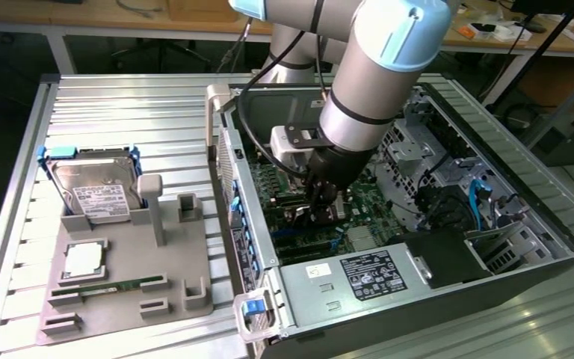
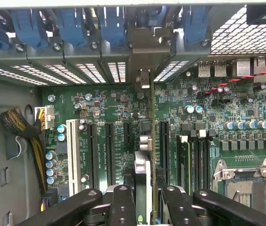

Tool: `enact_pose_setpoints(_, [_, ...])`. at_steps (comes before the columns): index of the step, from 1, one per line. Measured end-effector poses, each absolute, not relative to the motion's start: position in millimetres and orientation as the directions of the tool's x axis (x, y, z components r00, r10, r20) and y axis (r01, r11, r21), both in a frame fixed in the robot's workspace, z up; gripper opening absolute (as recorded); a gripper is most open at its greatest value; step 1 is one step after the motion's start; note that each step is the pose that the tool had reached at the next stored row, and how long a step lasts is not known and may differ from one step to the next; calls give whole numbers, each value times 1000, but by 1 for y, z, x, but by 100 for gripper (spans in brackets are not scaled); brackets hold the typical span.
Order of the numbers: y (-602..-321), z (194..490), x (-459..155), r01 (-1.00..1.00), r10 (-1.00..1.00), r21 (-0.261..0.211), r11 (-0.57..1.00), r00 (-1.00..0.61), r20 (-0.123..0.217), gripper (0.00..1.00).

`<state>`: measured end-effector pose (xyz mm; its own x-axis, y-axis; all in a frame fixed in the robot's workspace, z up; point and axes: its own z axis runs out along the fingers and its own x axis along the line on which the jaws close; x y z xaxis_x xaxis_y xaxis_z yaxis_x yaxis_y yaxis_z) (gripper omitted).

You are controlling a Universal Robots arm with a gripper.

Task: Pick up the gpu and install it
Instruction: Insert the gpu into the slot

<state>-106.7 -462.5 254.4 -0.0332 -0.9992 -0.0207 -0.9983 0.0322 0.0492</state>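
Exterior view: one slatted aluminium table (image 1: pixel 117 105), ribbed and pale grey. On it, toward the exterior view's right, one open computer case (image 1: pixel 507 288), boxy, dark sheet metal outside, perforated steel inside. One robot arm (image 1: pixel 377 67), round silver tubing with pale blue end caps, reaching down into the case. On the exterior view's left, one flat grey plastic fixture plate (image 1: pixel 117 307) with upright posts and shallow pockets. One silver metal box (image 1: pixel 367 273) with a black label, at the near end of the case. One silver hard drive (image 1: pixel 93 187), white label, blue rails, propped at the plate's far end. One square metal-topped processor (image 1: pixel 84 258) lying flat in the plate. One narrow green memory stick (image 1: pixel 107 286) just beside it.

Wrist view: one green motherboard (image 2: pixel 100 103), densely studded with small round capacitors. One gripper (image 2: pixel 146 183), four black riveted link bars, clamped on the gpu (image 2: pixel 144 141) from both sides. One braided cable bundle (image 2: pixel 17 125), black and tan. One white expansion slot (image 2: pixel 74 150), three long black slots and one short black one, all parallel. The gpu itself seen edge-on, thin and upright over the board between two black slots, silver bracket end at the case's rear wall among blue plastic latches (image 2: pixel 71 23). Whether seated in a slot, cannot tell.
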Motion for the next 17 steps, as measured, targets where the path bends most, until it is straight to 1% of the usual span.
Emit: enact_pose_setpoints(17, [-462,254,-99,-998,-999,59,32,-34,-20,27])
